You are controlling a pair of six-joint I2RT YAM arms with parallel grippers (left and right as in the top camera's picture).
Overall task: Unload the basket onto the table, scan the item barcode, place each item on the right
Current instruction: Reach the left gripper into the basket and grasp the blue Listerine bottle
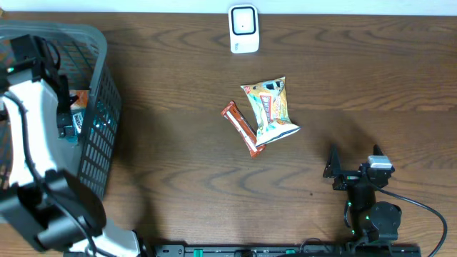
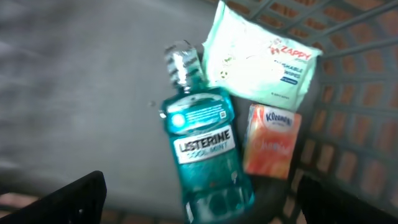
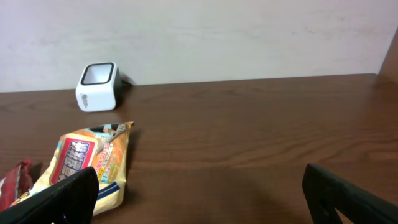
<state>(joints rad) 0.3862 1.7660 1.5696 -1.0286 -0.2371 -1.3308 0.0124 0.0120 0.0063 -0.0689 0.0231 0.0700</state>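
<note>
My left gripper [image 2: 198, 204] hangs open inside the grey basket [image 1: 100, 86], its jaws well above a teal Listerine mouthwash bottle [image 2: 202, 146] without touching it. A pale green wipes pack [image 2: 258, 59] and an orange Kleenex pack [image 2: 272, 140] lie beside the bottle. The white barcode scanner [image 1: 243, 29] stands at the table's far edge. My right gripper [image 1: 355, 160] rests open and empty near the front right, facing the scanner [image 3: 97, 86].
A snack bag [image 1: 271, 108] and a red wrapped bar [image 1: 241, 128] lie mid-table, between the right gripper and the scanner. The snack bag [image 3: 87, 165] is ahead and to the left of my right gripper. The basket's mesh walls [image 2: 354, 81] surround the left gripper.
</note>
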